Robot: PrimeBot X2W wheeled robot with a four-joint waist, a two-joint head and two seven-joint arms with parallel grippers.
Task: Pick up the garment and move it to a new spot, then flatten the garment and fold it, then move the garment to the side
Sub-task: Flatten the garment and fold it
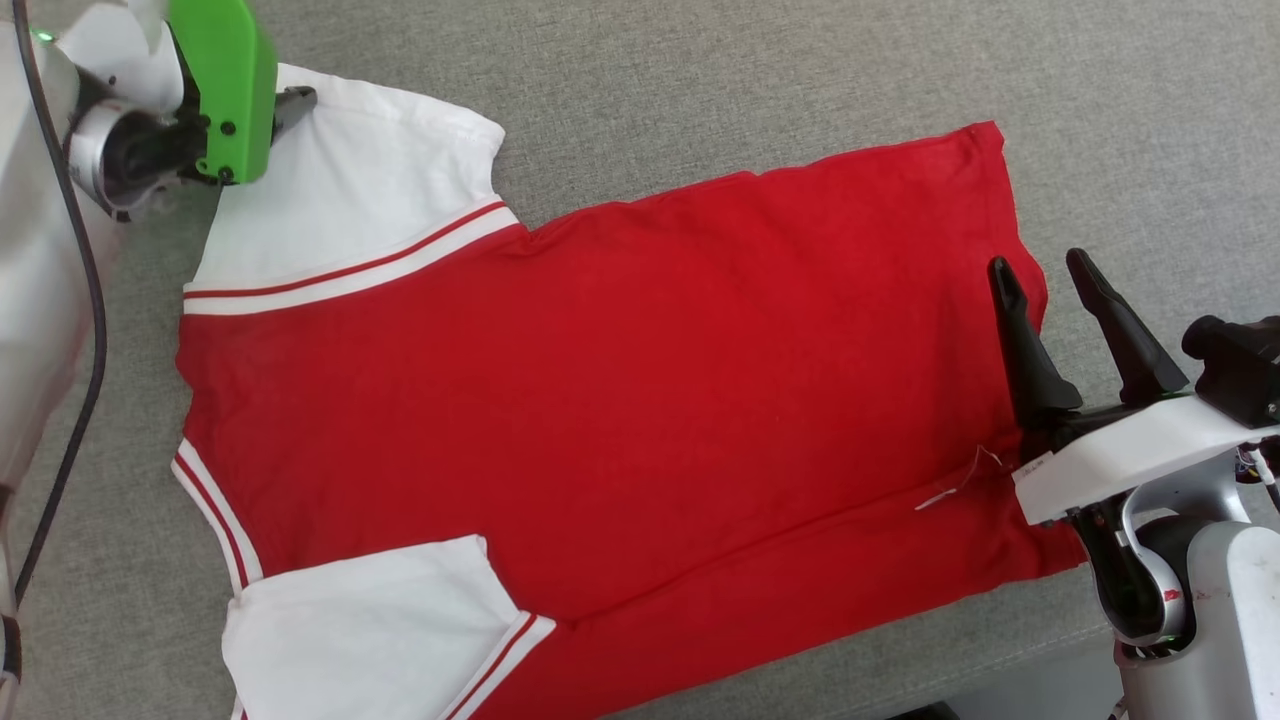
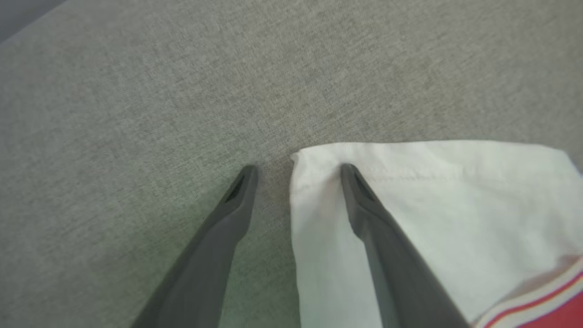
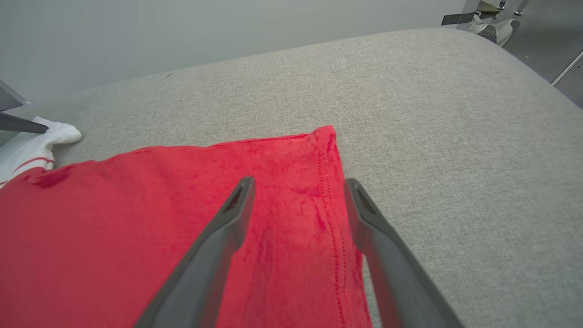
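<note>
Open grey upholstery (image 1: 750,70) beyond the red jersey (image 1: 620,380) and past its hem (image 3: 329,182), left gripper (image 2: 298,171) crowding the far white sleeve (image 1: 370,190) corner, right gripper (image 1: 1040,262) over the hem

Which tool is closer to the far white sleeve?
Left. The left tool is at the far white sleeve, one finger over its corner; the right tool hovers at the garment's red hem.

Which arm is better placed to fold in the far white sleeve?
Probably left. The left gripper, open, straddles that sleeve's corner; the right gripper, open too, hangs over the hem at the garment's other end.
</note>
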